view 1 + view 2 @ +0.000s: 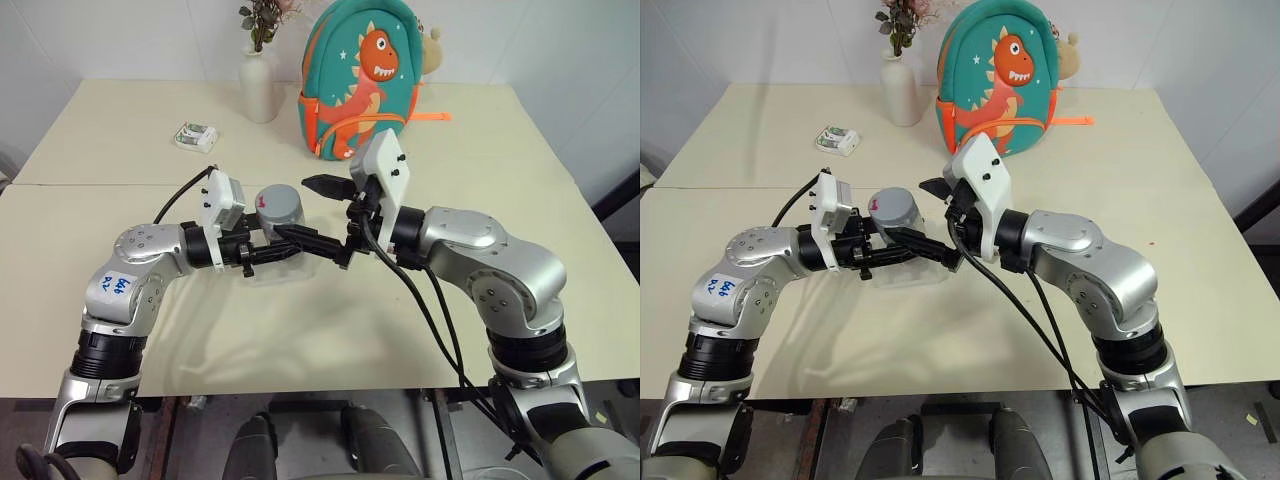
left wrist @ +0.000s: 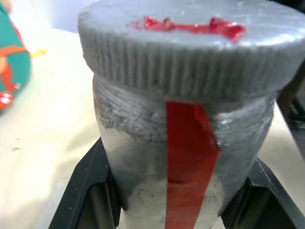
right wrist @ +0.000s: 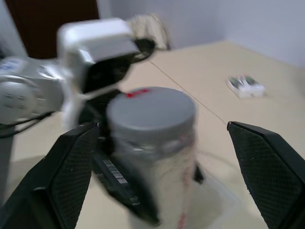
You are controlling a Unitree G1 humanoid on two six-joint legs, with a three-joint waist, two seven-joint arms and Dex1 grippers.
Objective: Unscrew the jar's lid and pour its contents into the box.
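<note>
My left gripper [image 1: 268, 245] is shut on the body of the jar [image 1: 284, 218] and holds it upright above the table. The jar [image 2: 143, 157] is silvery with a red strip, and its ribbed grey lid [image 2: 181, 52] with a red mark is on. My right gripper [image 1: 312, 212] is open and level, one finger on each side of the lid [image 3: 150, 114], apart from it. Just below the jar, the clear box [image 1: 262, 272] lies on the table, partly hidden by the left gripper.
At the back of the table stand a white vase [image 1: 258, 85] with flowers and a teal dinosaur backpack [image 1: 360, 80]. A small white-and-green packet [image 1: 196, 136] lies at the back left. A seam [image 1: 100, 184] runs across the table behind my arms.
</note>
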